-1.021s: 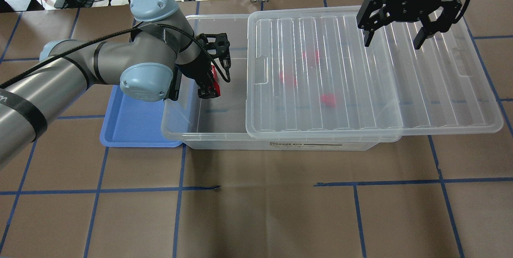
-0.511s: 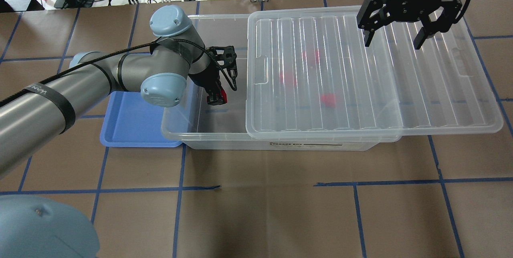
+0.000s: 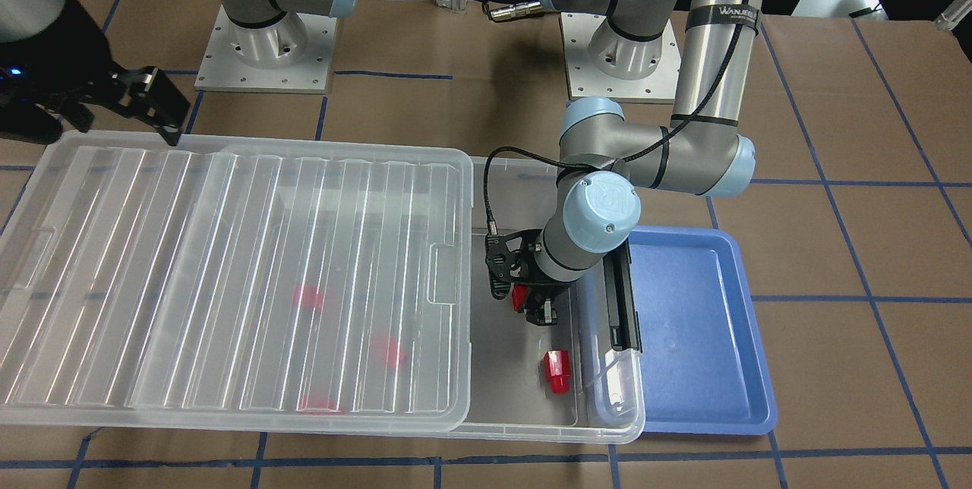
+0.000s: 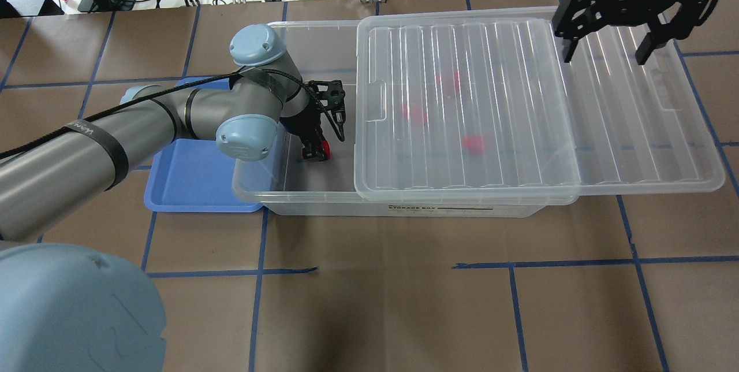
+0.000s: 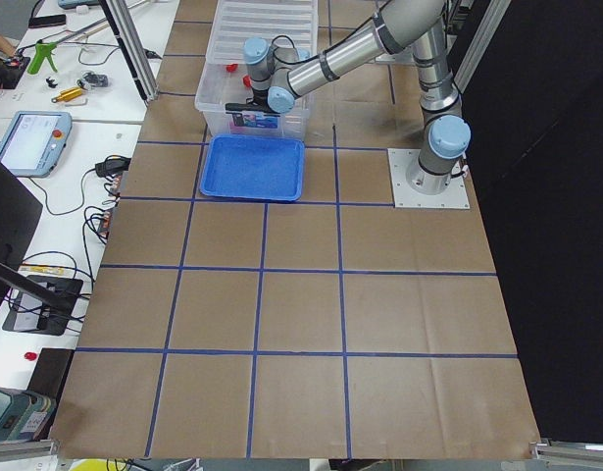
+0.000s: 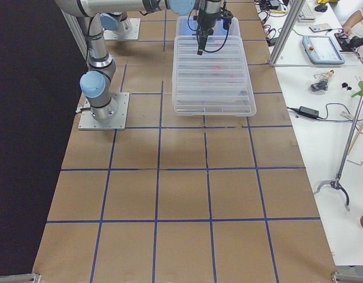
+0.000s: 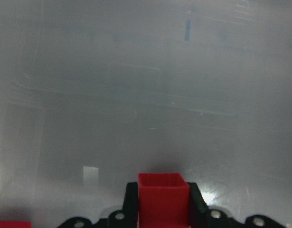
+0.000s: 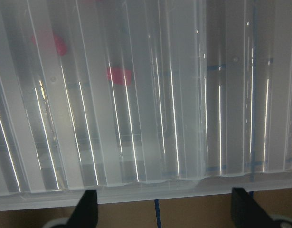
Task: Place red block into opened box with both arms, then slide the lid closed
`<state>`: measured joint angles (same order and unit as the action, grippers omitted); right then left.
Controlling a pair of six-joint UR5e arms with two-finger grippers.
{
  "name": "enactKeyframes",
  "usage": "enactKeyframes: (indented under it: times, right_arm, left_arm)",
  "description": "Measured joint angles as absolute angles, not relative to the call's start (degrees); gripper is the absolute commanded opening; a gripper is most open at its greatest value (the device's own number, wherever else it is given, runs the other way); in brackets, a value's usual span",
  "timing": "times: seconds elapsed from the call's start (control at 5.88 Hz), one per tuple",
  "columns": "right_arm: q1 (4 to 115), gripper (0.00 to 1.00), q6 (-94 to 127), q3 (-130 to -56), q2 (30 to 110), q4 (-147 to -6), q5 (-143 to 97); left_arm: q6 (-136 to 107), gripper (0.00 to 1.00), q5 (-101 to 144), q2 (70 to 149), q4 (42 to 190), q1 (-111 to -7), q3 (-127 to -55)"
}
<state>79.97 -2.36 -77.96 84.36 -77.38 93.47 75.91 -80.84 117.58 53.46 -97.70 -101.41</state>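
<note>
Now left gripper [image 4: 316, 151] clamps red block [image 7: 163, 197] — long axis across fingers [image 7: 132, 202]; right gripper [image 4: 603, 58] spread, empty

On the front wall of the box [image 4: 323, 205] there is a small label [image 4: 440, 208] on which the words "STORAGE BOX" can be read. A black strap [image 3: 733, 14] around the left arm [image 3: 716, 56] carries white letters that begin with "WAN"; the rest is too small to read with certainty.
</note>
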Motion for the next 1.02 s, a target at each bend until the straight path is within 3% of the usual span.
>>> enactKeyframes:
  times: [0.51, 1.02]
  right_arm:
    - [62.4, 1.0, -22.7, -78.0, 81.3, -80.4, 94.7]
    - [54.8, 1.0, -29.7, -79.9, 71.9, -91.5, 95.8]
  left_arm:
    - [74.5, 0.93, -80.5, 110.2, 66.5, -97.4, -95.8]
    - [58.1, 0.98, -80.9, 100.3, 87.3, -96.9, -85.4]
